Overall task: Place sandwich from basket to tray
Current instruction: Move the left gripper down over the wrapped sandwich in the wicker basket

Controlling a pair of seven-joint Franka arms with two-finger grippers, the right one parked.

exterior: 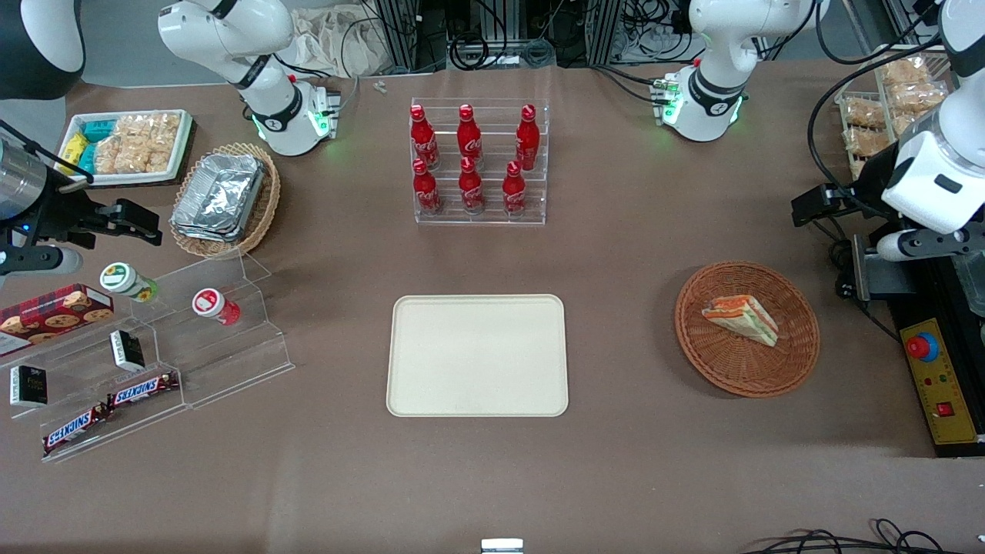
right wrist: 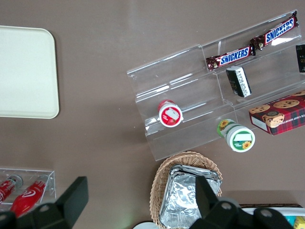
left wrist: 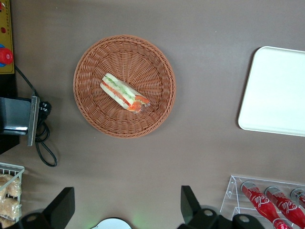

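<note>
Left arm raised at the working arm's end of the table, white links folded, black wrist section angled down toward the tabletop. Gripper (left wrist: 125, 210) held high above the brown table surface, touching nothing, nothing between the fingers. Fingers (left wrist: 61, 206) spread wide apart, dark and wedge-shaped, tips pointing down at the table. In the front view, gripper (exterior: 817, 205) seen as a black block jutting from the white forearm toward the table's middle, cables looping over the wrist. Arm base planted at the table edge farthest from the front camera, green light glowing on it.
</note>
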